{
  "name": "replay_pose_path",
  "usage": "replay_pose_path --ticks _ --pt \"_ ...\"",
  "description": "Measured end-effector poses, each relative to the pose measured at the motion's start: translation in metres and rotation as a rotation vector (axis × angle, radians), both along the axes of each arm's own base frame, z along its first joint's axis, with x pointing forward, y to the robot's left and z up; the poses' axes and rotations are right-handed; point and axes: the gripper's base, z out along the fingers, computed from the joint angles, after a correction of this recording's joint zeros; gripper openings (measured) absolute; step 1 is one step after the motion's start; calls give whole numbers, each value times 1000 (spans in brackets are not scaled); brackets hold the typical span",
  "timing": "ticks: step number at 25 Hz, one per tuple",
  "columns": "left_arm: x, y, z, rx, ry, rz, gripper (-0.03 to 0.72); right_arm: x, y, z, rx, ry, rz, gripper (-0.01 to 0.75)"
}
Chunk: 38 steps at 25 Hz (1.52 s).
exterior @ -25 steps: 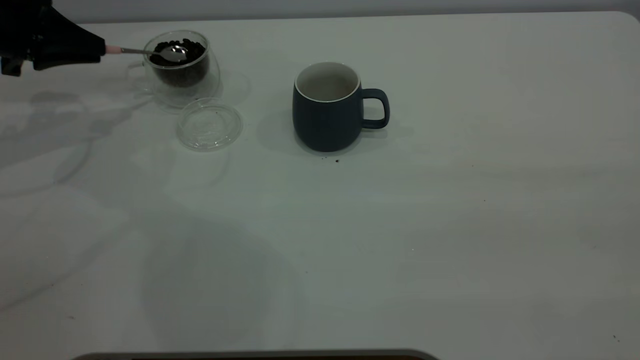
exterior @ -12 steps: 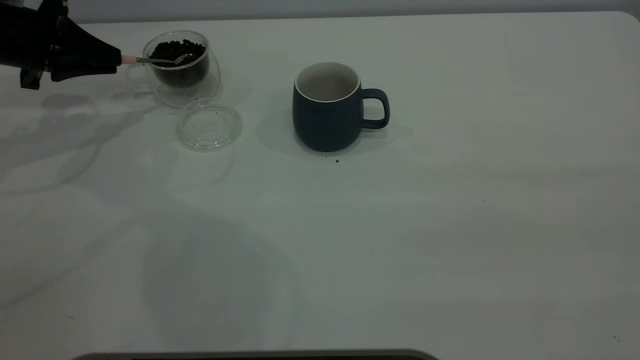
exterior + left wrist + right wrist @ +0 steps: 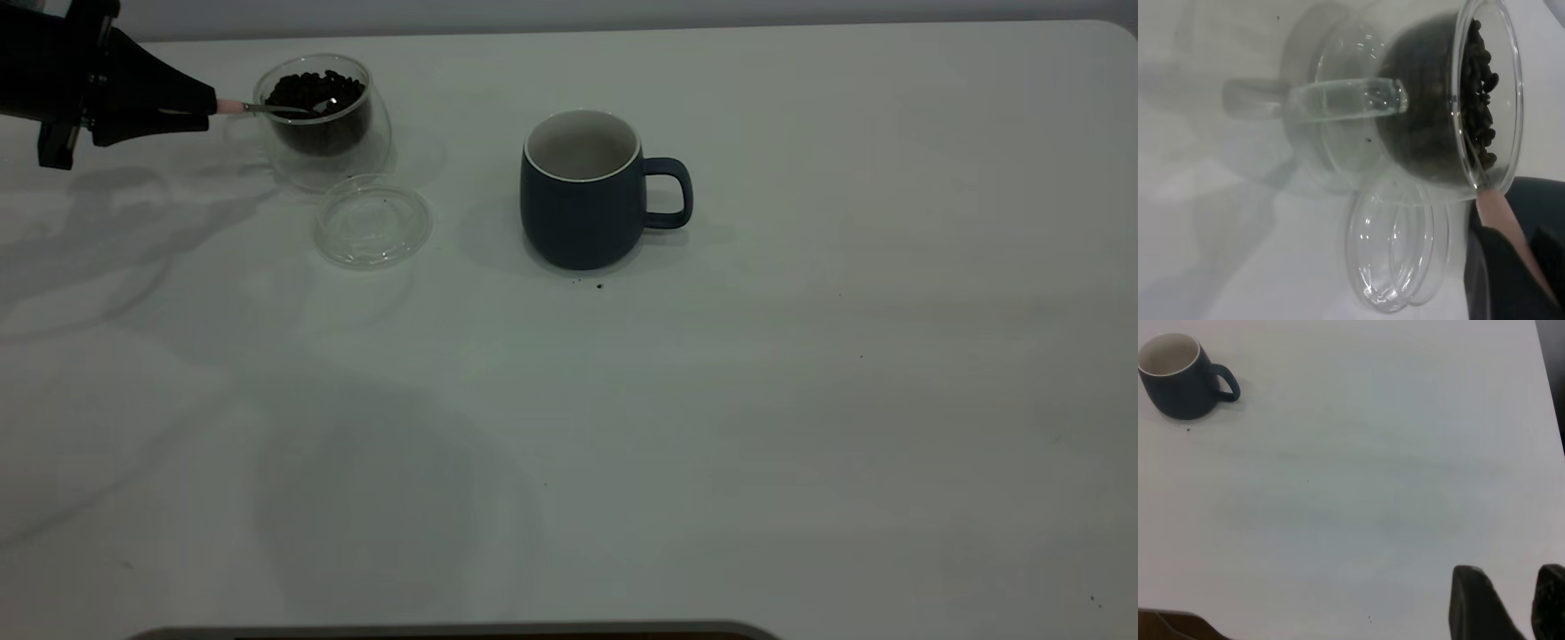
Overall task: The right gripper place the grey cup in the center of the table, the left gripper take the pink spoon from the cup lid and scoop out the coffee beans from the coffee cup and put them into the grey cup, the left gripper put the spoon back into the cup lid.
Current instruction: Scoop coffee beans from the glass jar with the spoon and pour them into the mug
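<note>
My left gripper (image 3: pixel 204 105) at the table's far left corner is shut on the pale pink handle of the pink spoon (image 3: pixel 233 107). The spoon's metal bowl dips into the coffee beans (image 3: pixel 316 89) inside the clear glass coffee cup (image 3: pixel 324 133). In the left wrist view the handle (image 3: pixel 1501 223) runs from the dark fingers (image 3: pixel 1511 280) to the cup rim. The glass cup lid (image 3: pixel 372 222) lies bare beside the coffee cup. The grey cup (image 3: pixel 582 196) stands upright mid-table, handle to the right. My right gripper (image 3: pixel 1511 600) hovers open, far from the grey cup (image 3: pixel 1178 377).
The white table (image 3: pixel 711 427) carries a few dark specks, one just in front of the grey cup. A dark edge shows at the bottom of the exterior view.
My left gripper moved right and lower; the spoon's bowl, which hovered face-up over the beans, now sits tilted into them. Since half a second ago almost nothing has shifted.
</note>
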Motion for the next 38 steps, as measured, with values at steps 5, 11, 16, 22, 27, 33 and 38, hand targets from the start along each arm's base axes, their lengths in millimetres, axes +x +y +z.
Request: replay_pose_path --ticks 5,11,16,22,27,33,38 --pt "0 7 2 -38 13 47 123 0 0 0 0 0 0 241" --pt "-4 14 0 -111 33 55 123 0 0 0 1 0 -1 241" --pt "-7 14 -5 -149 51 43 123 0 0 0 1 0 -1 241" --pt "-10 23 -4 -167 48 54 123 0 0 0 0 0 0 241" --pt "-10 22 0 -220 38 51 123 0 0 0 0 0 0 241" --pt "-11 18 10 -318 -3 9 123 0 0 0 0 0 0 241" --pt "-11 18 10 -319 -3 9 123 0 0 0 0 0 0 239"
